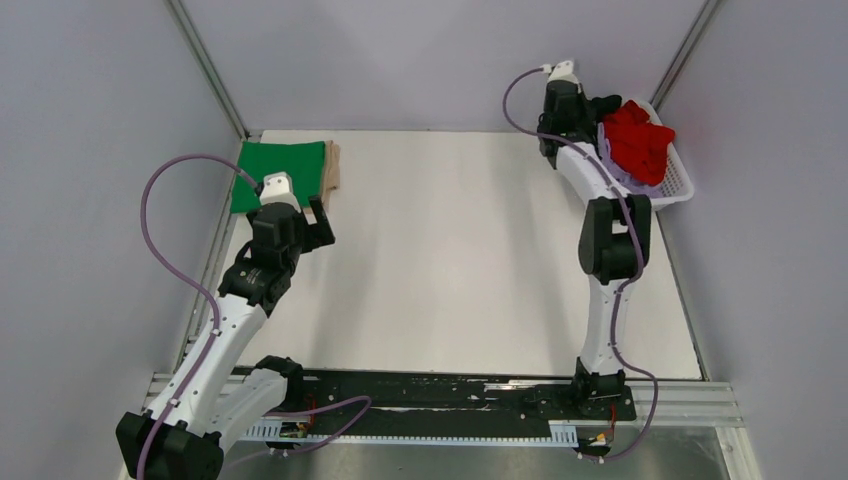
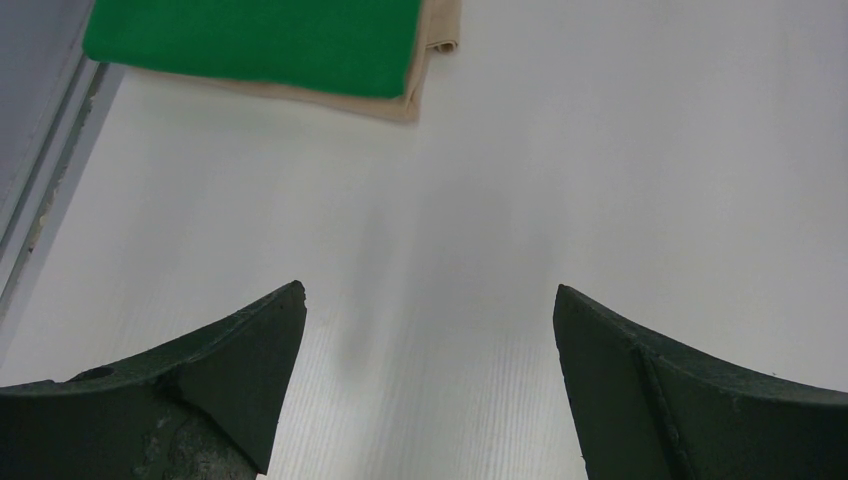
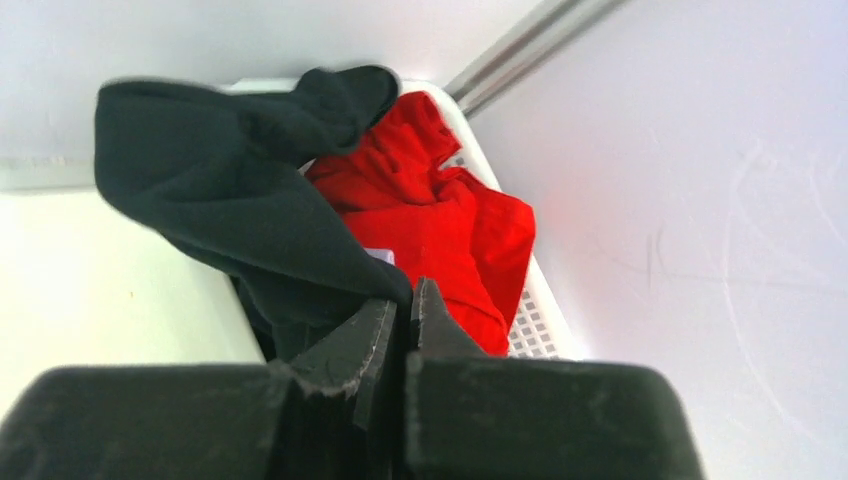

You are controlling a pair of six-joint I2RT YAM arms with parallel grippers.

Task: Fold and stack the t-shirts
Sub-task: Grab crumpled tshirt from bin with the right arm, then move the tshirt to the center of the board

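Observation:
A folded green t-shirt (image 1: 281, 172) lies on a folded tan t-shirt (image 1: 334, 165) at the table's far left; both show in the left wrist view, green (image 2: 260, 40) over tan (image 2: 425, 70). My left gripper (image 1: 318, 222) is open and empty, just near of that stack. My right gripper (image 3: 403, 300) is shut on the black t-shirt (image 3: 230, 210), holding it up at the basket's near-left rim (image 1: 604, 104). A crumpled red t-shirt (image 1: 640, 140) lies in the white lattice basket (image 1: 680, 185), also in the right wrist view (image 3: 440, 225). A lilac shirt edge (image 1: 612, 155) shows under the red.
The basket stands at the far right corner against the grey wall. Metal frame posts (image 1: 205, 65) rise at both far corners. The table's left edge rail (image 2: 45, 170) runs beside the folded stack.

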